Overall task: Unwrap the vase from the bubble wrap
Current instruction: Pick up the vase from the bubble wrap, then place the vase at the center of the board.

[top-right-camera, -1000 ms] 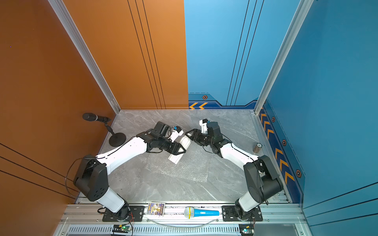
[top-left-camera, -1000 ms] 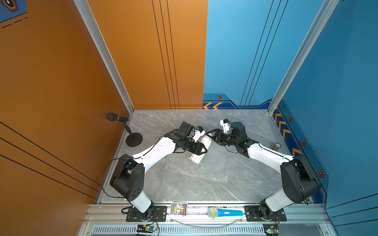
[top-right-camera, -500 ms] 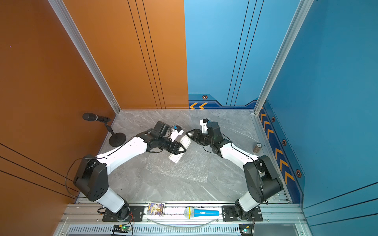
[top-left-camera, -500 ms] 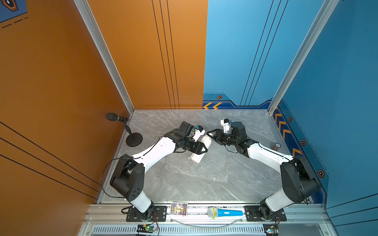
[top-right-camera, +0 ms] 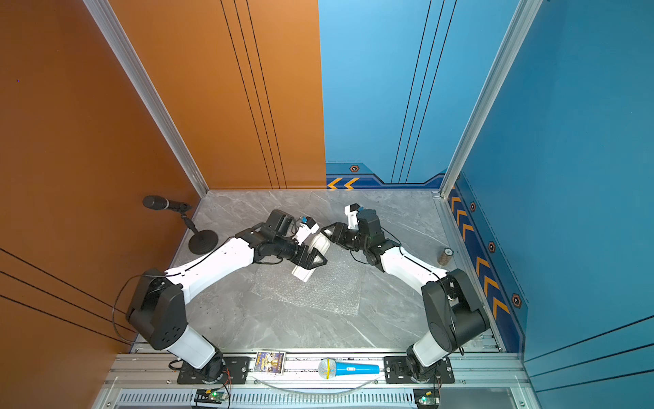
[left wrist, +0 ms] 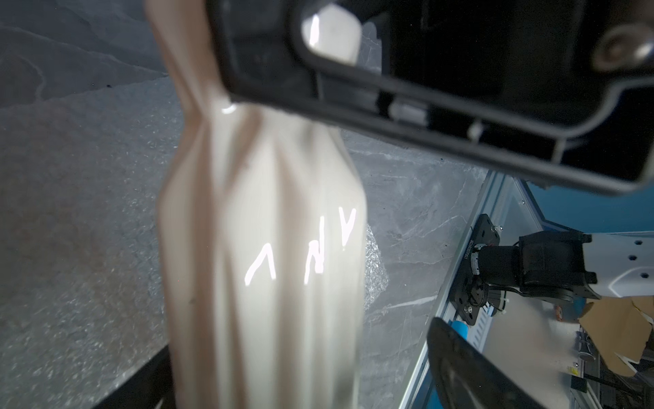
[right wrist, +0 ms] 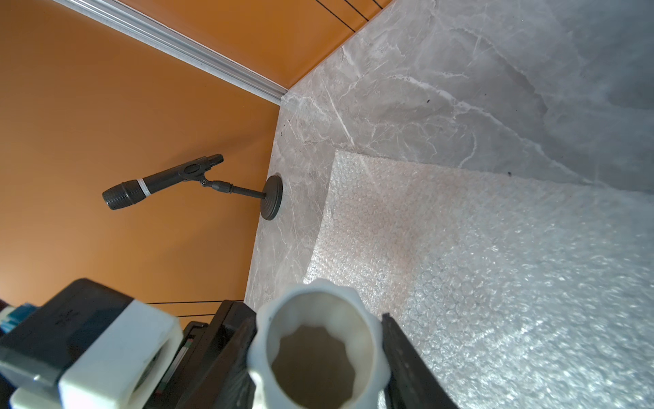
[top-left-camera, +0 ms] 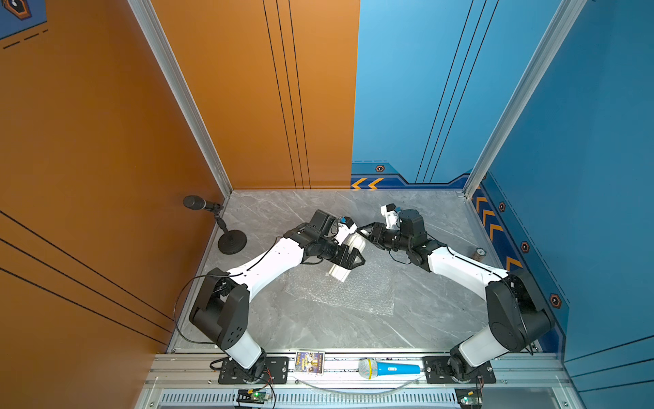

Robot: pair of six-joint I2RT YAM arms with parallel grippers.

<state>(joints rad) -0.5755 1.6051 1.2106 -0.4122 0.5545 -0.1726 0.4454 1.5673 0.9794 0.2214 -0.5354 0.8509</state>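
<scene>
Nearest, on the metal rail along the front edge, a blue toy microphone (top-left-camera: 389,368) lay beside a small printed card (top-left-camera: 309,362), between the two arm bases. Beyond the rail, the grey marble table (top-left-camera: 300,329) carried the bubble wrap (top-left-camera: 348,297), which lay spread flat and open near its middle in both top views.

Over the far edge of that sheet was the vase (top-left-camera: 340,272), bare of wrap and tilted, with its base toward the front and its scalloped mouth toward the back. Whether the base touched the sheet could not be told.

The left tool (top-left-camera: 354,259) stood around the vase's body with its jaws spread wide. In the left wrist view one finger (left wrist: 460,375) was clearly apart from the ribbed white side and the other sat just beside the opposite side, so nothing was clamped.

The right tool (top-left-camera: 364,233) reached in from the other side and was closed on the vase's neck. In the right wrist view its two dark fingers (right wrist: 407,361) pressed against the rim from either side, with the hollow mouth facing the camera.

Farther off, a small brown jar (top-left-camera: 477,253) stood near the table's right edge, well apart from the sheet. A black microphone (right wrist: 166,179) on a round-footed stand stood at the table's left edge by the orange wall.
</scene>
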